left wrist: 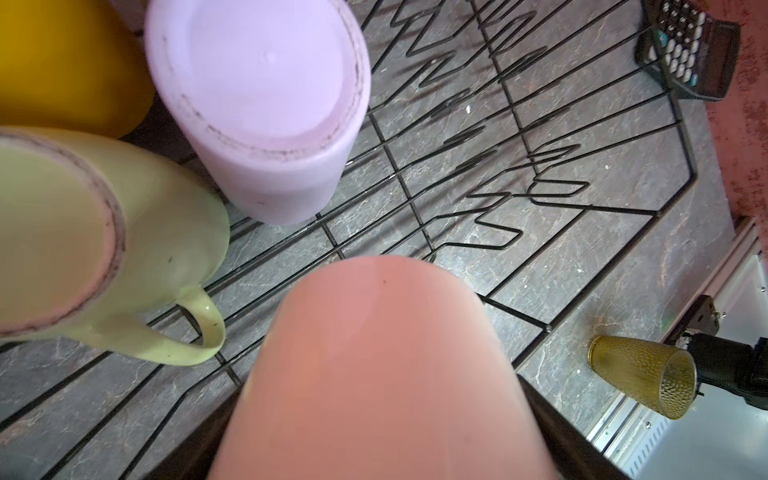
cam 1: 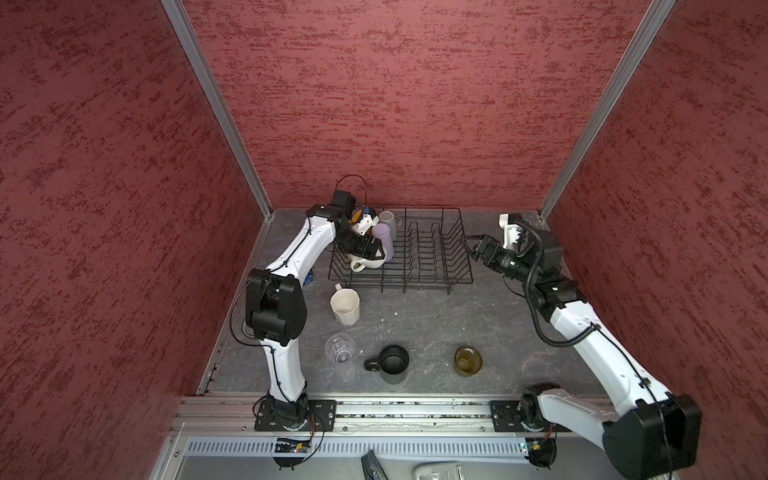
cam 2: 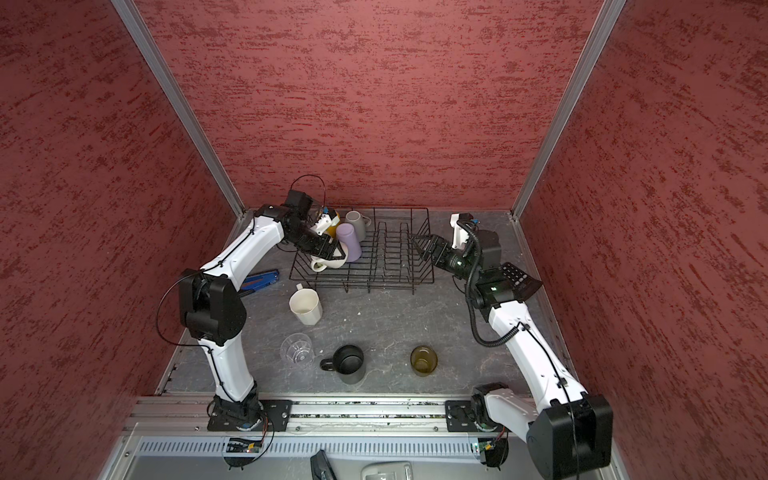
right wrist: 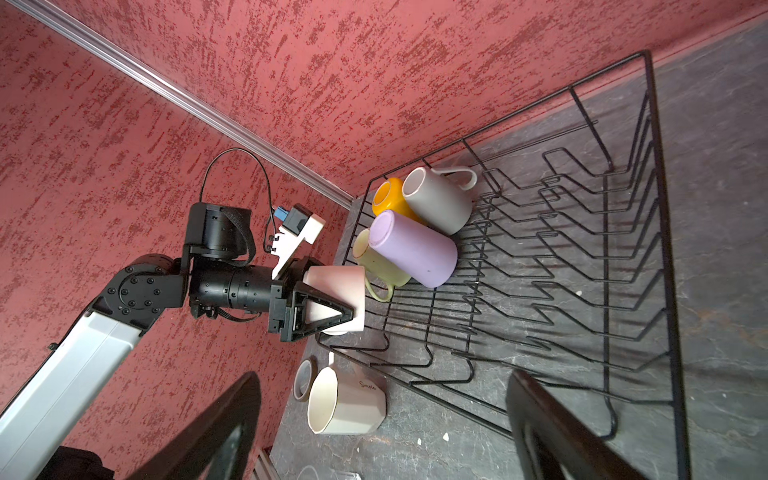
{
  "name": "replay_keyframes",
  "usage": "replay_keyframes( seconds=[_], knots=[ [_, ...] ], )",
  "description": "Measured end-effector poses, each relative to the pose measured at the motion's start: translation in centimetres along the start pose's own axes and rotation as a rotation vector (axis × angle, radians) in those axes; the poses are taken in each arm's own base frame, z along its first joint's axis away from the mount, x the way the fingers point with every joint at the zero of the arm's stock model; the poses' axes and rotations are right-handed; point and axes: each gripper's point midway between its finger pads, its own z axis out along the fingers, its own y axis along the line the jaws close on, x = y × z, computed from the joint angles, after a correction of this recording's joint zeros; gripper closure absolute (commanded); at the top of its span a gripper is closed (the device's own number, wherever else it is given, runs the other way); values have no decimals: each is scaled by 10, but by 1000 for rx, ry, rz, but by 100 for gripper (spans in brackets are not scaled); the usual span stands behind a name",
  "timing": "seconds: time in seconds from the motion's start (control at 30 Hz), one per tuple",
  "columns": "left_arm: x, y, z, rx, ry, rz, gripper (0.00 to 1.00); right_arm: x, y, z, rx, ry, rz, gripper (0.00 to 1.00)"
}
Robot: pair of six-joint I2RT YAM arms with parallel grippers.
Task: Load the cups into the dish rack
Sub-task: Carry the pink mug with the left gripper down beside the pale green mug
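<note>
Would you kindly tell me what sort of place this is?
Probably a robot test cell: red textured walls on aluminium framing enclose the tabletop, and the left arm and right arm mount on a front rail.

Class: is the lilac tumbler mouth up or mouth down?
Mouth down: the lilac tumbler has its closed base up, in the dish rack.

Both top views look steeply down from high above the front edge of the desk (cam 1: pixel 436 316) toward the back wall (cam 1: pixel 415 104), far enough off to take in the whole dish rack (cam 1: pixel 401 249). The left wrist camera sits close over the rack's left end, and the white mug (left wrist: pixel 374 374) in the left end effector (right wrist: pixel 332 291) fills its foreground. The right wrist camera looks across the rack from its right end, farther off; both wrist views share the lilac tumbler (left wrist: pixel 266 104) and the pale green mug (left wrist: pixel 145 232).
</note>
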Motion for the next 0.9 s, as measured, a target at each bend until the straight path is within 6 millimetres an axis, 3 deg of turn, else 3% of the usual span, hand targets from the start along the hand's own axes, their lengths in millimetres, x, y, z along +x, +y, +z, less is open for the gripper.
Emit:
replay_keyframes(
  seconds=[0.23,0.53,0.9],
  knots=[
    [5,8,4,-53,38,12,100,3,-6,1,10,6,8,7],
    [16,23,30,-126,119,19,100,5,-9,1,16,9,17,7],
    [21,40,32,-234,153,29,100,9,-15,1,26,14,25,7]
  ],
)
